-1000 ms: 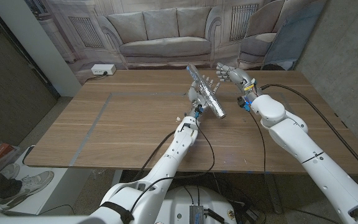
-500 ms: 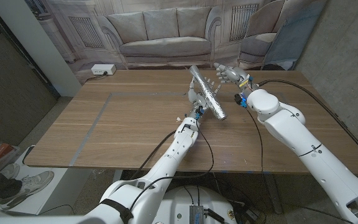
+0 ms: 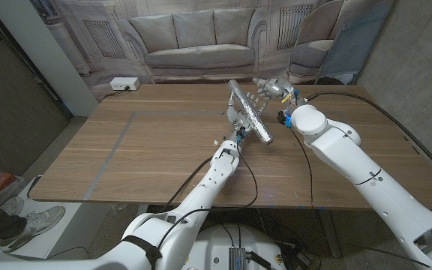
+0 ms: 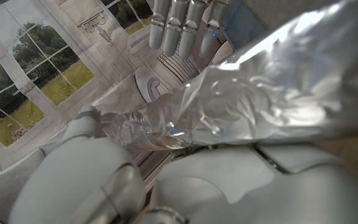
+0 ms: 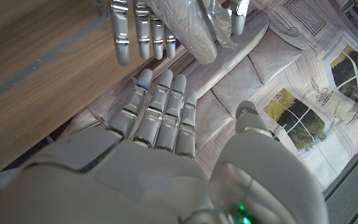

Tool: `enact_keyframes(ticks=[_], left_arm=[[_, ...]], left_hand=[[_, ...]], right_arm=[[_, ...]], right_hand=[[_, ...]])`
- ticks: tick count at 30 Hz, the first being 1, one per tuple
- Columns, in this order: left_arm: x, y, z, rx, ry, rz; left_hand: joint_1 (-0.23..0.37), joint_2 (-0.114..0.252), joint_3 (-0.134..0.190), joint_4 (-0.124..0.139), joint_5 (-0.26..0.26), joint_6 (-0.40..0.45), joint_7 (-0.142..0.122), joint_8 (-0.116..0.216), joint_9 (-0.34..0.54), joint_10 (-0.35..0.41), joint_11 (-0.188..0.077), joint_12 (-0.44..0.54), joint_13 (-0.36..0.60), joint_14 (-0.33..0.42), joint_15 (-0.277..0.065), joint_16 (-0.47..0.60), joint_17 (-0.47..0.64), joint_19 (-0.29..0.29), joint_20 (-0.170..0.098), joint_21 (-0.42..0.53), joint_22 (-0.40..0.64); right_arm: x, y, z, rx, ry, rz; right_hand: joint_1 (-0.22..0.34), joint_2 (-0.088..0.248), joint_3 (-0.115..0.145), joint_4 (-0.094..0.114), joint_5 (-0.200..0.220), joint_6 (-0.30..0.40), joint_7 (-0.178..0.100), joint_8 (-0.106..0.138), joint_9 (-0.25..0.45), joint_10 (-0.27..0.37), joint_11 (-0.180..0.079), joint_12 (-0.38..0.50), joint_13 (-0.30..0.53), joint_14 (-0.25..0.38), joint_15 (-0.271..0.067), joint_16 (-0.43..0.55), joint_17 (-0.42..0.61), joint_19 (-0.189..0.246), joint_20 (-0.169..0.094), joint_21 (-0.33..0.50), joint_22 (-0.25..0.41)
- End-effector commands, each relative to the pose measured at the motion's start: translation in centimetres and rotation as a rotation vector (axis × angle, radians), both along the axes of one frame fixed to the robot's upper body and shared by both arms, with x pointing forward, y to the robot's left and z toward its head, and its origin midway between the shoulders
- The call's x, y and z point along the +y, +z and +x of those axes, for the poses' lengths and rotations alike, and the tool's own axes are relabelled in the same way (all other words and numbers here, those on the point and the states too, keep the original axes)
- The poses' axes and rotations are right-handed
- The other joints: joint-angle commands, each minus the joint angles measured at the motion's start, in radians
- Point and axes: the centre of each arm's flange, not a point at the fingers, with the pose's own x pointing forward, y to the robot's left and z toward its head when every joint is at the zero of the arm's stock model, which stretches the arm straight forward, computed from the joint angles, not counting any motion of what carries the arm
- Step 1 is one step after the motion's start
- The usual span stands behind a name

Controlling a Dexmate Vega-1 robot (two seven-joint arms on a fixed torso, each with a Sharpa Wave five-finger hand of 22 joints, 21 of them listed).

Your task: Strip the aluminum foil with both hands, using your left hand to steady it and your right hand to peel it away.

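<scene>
Foil roll [image 3: 250, 112], crinkled and silvery, is held tilted above the far side of the wooden table [image 3: 148, 150], resting across the open left hand [image 3: 238, 114]. It looks light, thin and easily torn or crushed, with a slick wrinkled skin; a loose edge near the upper end seems the best place to pinch. The right hand [image 3: 270, 88] hovers just beside that upper end, fingers apart and holding nothing. In the left wrist view the foil [image 4: 253, 106] lies across the hand's fingers.
</scene>
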Motion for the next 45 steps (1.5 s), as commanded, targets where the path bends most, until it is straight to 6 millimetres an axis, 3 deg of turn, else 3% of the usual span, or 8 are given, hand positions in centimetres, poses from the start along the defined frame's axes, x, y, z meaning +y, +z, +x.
enact_keyframes(ticks=[1,5,9,15,19,28,33,45], left_arm=[[0.2,0.1,0.2,-0.019,0.033,-0.003],[0.5,0.5,0.0,0.000,0.059,0.030],[0.4,0.5,0.2,0.007,0.071,0.037],[0.3,0.4,0.3,0.038,0.083,0.036],[0.5,0.5,0.3,0.030,0.118,0.062],[0.7,0.4,0.5,-0.005,0.169,0.121],[1.0,0.5,0.5,-0.028,0.207,0.143],[1.3,0.5,0.1,-0.048,0.222,0.167]], left_hand=[[-0.001,0.001,-0.017,0.000,0.007,-0.011,0.004,0.004,0.004,-0.007,0.001,0.003,0.003,-0.007,-0.016,-0.003,0.002,0.000,0.012,-0.009,0.003],[-0.019,-0.002,-0.045,0.000,0.011,-0.034,0.013,-0.004,0.003,-0.020,0.011,0.000,0.004,-0.021,-0.009,-0.005,0.002,-0.003,0.021,-0.016,0.003],[-0.013,0.006,-0.050,-0.006,0.016,-0.044,0.014,-0.007,0.003,-0.027,0.006,-0.001,0.005,-0.026,-0.013,-0.006,0.002,-0.004,0.023,-0.018,0.004],[0.049,0.012,-0.057,-0.043,0.033,-0.018,0.020,0.013,0.005,-0.016,-0.001,0.007,0.005,-0.007,-0.021,0.002,-0.002,0.024,0.018,-0.014,0.006],[0.066,0.014,-0.059,-0.052,0.037,-0.011,0.021,0.018,0.006,-0.009,-0.004,0.011,0.005,0.001,-0.023,0.004,-0.002,0.032,0.014,-0.013,0.006],[0.085,0.031,-0.057,-0.057,0.044,-0.010,0.018,0.024,0.008,-0.009,-0.001,0.012,0.004,-0.005,-0.020,0.002,-0.001,0.030,0.015,-0.018,0.007],[0.086,0.032,-0.061,-0.057,0.046,-0.013,0.018,0.025,0.008,-0.013,0.001,0.011,0.004,-0.012,-0.015,0.000,0.000,0.026,0.016,-0.021,0.007],[0.087,0.041,-0.066,-0.052,0.049,-0.012,0.017,0.029,0.010,-0.017,0.007,0.011,0.005,-0.016,-0.013,0.000,0.002,0.022,0.018,-0.025,0.008]], right_arm=[[2.3,0.9,-0.9,-0.032,-0.061,-0.054],[2.5,1.1,-0.6,0.001,-0.057,-0.055],[3.2,1.2,-0.6,0.018,-0.059,-0.091],[4.4,1.5,-0.7,0.009,-0.080,-0.137],[5.4,1.7,-1.2,-0.023,-0.126,-0.176],[7.9,2.6,-1.8,-0.115,-0.218,-0.264],[8.5,3.0,-1.6,-0.105,-0.220,-0.277],[10.3,4.1,-0.7,-0.079,-0.264,-0.348]], right_hand=[[0.011,-0.015,-0.012,0.001,0.001,0.019,-0.003,0.007,0.005,0.023,-0.004,0.013,0.009,0.021,0.000,0.019,0.015,0.006,0.010,0.010,0.002],[0.015,-0.012,-0.016,0.002,0.002,0.024,-0.002,0.008,0.006,0.022,-0.003,0.015,0.013,0.023,0.003,0.025,0.023,0.010,0.011,0.012,0.002],[0.031,-0.006,-0.016,0.000,0.004,0.023,-0.001,0.007,0.008,0.019,0.002,0.016,0.018,0.041,-0.003,0.043,0.035,0.017,0.006,0.015,0.002],[0.047,-0.010,-0.027,-0.001,0.005,0.019,-0.003,0.003,0.010,0.018,-0.002,0.019,0.028,0.066,-0.026,0.076,0.058,0.016,0.002,0.019,0.006],[0.056,-0.014,-0.033,-0.002,0.006,0.023,-0.004,0.002,0.012,0.021,-0.004,0.022,0.034,0.069,-0.027,0.091,0.071,0.009,0.003,0.018,0.009],[0.060,-0.030,-0.056,0.003,0.007,0.033,-0.008,0.002,0.015,0.019,-0.005,0.026,0.048,0.040,-0.027,0.110,0.099,-0.024,0.012,0.008,0.008],[0.034,-0.026,-0.085,0.028,0.008,0.023,-0.016,-0.009,0.019,-0.026,0.004,0.021,0.067,-0.027,-0.002,0.116,0.132,-0.047,0.017,0.001,0.008],[0.033,-0.020,-0.100,0.034,0.011,0.003,-0.017,-0.022,0.022,-0.075,0.017,0.014,0.084,-0.077,0.009,0.112,0.149,-0.082,0.029,-0.010,0.008]])
